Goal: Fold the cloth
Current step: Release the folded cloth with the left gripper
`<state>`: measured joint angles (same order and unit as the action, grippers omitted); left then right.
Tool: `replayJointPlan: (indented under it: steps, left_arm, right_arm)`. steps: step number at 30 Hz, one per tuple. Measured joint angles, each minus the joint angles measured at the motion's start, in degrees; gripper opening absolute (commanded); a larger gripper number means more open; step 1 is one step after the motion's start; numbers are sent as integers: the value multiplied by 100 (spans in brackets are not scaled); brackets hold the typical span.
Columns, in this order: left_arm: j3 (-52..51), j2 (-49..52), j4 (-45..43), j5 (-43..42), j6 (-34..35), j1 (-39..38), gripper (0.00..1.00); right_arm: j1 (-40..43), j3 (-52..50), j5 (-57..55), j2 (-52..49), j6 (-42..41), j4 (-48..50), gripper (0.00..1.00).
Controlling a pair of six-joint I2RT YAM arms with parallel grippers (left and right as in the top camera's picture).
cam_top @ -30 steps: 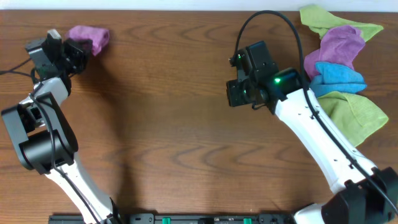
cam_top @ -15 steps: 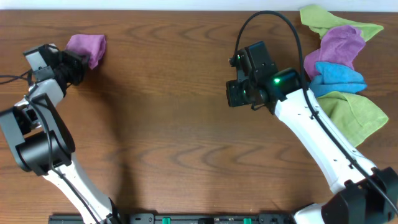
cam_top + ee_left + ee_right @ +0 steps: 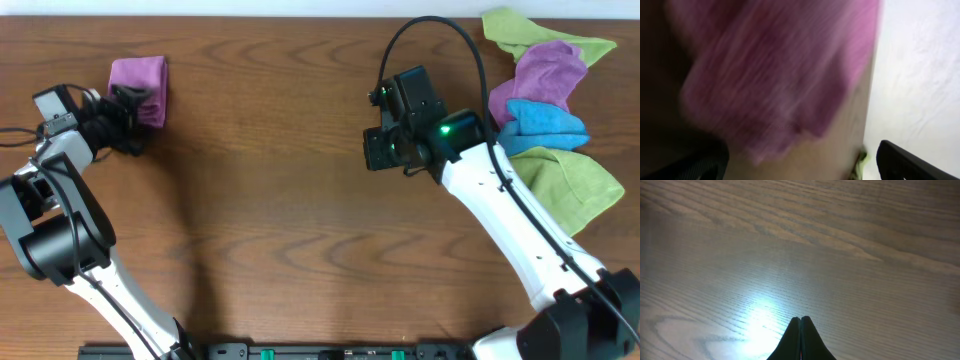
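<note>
Two grippers differ: left gripper (image 3: 130,120) hangs released beside the folded cloth (image 3: 138,75) at ten o'clock; right gripper (image 3: 800,330) is clenched over the worktop (image 3: 260,200).

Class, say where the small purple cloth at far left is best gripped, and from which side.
Probably pinch the purple cloth at its left edge, coming from the left gripper side: it lies as a compact, flattish bundle, open jaws beside it.

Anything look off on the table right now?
Nothing damaged or spilled. The purple cloth lies folded at the far left, by the open left gripper. Only untidy spot: a crumpled heap of green, mauve and blue cloths at far right.
</note>
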<state>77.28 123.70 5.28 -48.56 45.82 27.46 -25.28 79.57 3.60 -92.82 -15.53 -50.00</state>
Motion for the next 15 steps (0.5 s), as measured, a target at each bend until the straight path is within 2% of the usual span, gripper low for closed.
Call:
replayJointPlan:
  steps: [3, 8, 13, 15]
  left_arm:
    - [0, -214, 699, 157, -350, 37, 95]
    - [0, -1016, 1303, 632, -966, 122, 95]
    - [2, -2411, 2205, 955, -1740, 131, 95]
    - [7, -3073, 2914, 1137, -2164, 120, 95]
  right_arm:
    - [0, 0, 0, 0, 0, -31, 1]
    - [0, 0, 83, 0, -2, -103, 1]
    - [0, -2, 201, 87, -4, -142, 2]
    - [2, -2, 173, 313, 0, -190, 1]
